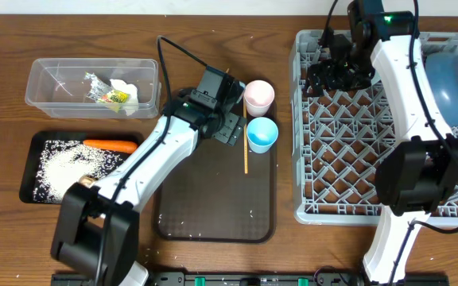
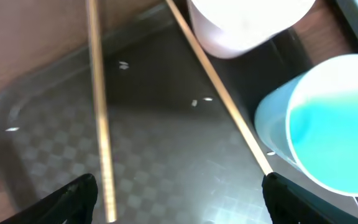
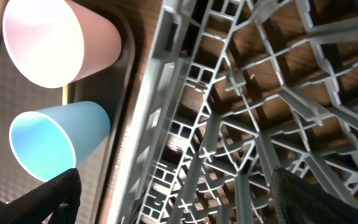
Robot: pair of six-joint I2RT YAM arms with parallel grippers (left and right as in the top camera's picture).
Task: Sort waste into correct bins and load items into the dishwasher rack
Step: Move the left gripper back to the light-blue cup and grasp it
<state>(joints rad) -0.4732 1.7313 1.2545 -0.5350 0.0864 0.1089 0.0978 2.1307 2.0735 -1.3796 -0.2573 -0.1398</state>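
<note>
Two thin wooden chopsticks (image 2: 101, 124) (image 2: 219, 93) lie on the dark brown serving tray (image 1: 213, 206). My left gripper (image 2: 179, 202) hovers open just above them, its fingers straddling both sticks. One chopstick (image 1: 245, 152) and the tip of the other show in the overhead view, beside my left gripper (image 1: 230, 127). The pale pink cup (image 1: 258, 97) and the light-blue cup (image 1: 262, 135) stand at the tray's far right corner. My right gripper (image 1: 336, 71) hangs open and empty over the far left part of the grey dishwasher rack (image 1: 316, 159). A large blue bowl (image 1: 452, 79) sits in the rack's far right corner.
The clear tub (image 1: 46, 79) at far left holds crumpled wrappers (image 1: 106, 94) and a white tissue (image 1: 130, 91). The black tray (image 1: 32, 159) in front of it holds rice (image 1: 66, 167) and an orange carrot (image 1: 110, 145). A few rice grains dot the serving tray.
</note>
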